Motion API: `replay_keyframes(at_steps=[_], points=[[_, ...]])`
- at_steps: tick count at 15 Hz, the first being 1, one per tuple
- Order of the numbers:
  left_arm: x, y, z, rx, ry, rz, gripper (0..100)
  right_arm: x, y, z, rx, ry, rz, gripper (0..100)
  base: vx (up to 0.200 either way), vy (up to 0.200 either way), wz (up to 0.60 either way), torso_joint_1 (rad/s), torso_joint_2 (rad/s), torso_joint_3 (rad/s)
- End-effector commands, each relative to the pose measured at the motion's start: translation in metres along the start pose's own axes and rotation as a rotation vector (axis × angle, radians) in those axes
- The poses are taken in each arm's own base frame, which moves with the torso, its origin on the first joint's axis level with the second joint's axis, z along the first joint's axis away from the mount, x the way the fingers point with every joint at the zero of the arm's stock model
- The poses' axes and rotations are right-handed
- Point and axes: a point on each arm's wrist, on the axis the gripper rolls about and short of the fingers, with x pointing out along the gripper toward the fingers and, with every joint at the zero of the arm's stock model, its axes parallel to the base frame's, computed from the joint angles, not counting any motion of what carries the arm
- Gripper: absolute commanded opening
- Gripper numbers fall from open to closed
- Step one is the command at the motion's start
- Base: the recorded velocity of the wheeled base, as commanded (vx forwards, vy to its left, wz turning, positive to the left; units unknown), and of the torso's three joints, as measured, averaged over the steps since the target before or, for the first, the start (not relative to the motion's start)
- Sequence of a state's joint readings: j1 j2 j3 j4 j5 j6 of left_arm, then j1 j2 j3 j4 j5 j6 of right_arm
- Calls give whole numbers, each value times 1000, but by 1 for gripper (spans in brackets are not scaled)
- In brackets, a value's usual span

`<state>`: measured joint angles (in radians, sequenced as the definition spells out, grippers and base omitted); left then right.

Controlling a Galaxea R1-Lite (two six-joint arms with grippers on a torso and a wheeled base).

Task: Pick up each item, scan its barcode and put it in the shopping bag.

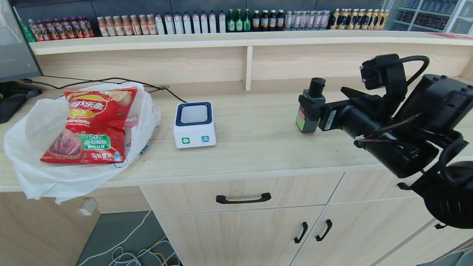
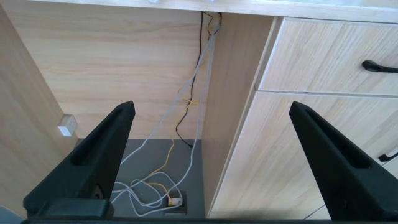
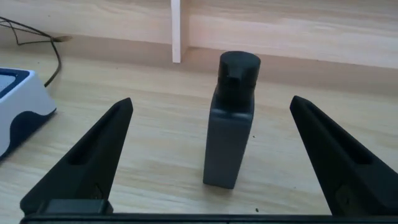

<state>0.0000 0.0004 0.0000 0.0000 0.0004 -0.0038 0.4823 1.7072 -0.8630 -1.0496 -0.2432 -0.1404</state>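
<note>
A long counter [image 1: 258, 155] of pale wood runs across in front of me, with a raised ledge [image 1: 221, 38] at its back and an upright divider [image 1: 248, 68] under that ledge. Beyond it a row of bottles [image 1: 236, 20] lines a dark wall. Below the top sits a drawer [image 1: 295, 190] with a black handle [image 1: 243, 198], and under it cabinet doors [image 1: 240, 236] with black handles side by side. Further left, loose cables [image 1: 125, 255] lie on the grey floor [image 1: 107, 232]. A dark monitor [image 1: 16, 48] stands at the far left
</note>
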Motion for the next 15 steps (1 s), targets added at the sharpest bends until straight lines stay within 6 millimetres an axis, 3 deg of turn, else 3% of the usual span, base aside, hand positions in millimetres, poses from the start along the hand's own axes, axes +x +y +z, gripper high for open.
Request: replay_keyframes(at_steps=[1, 6, 9, 15], points=[[0, 0, 0, -1, 0, 1, 100, 20, -2, 1, 27, -4, -23, 100, 0, 0, 0, 0, 0, 0], [0, 0, 0, -1, 0, 0, 100, 46, 2, -13, 50, 26, -74, 100, 0, 0, 0, 0, 0, 0], [0, 0, 0, -1, 0, 1, 100, 60, -11, -24, 47, 35, -129, 100, 0, 0, 0, 0, 0, 0], [0, 0, 0, -1, 0, 1, 100, 78, -13, -32, 58, 28, -146, 100, 0, 0, 0, 0, 0, 0]])
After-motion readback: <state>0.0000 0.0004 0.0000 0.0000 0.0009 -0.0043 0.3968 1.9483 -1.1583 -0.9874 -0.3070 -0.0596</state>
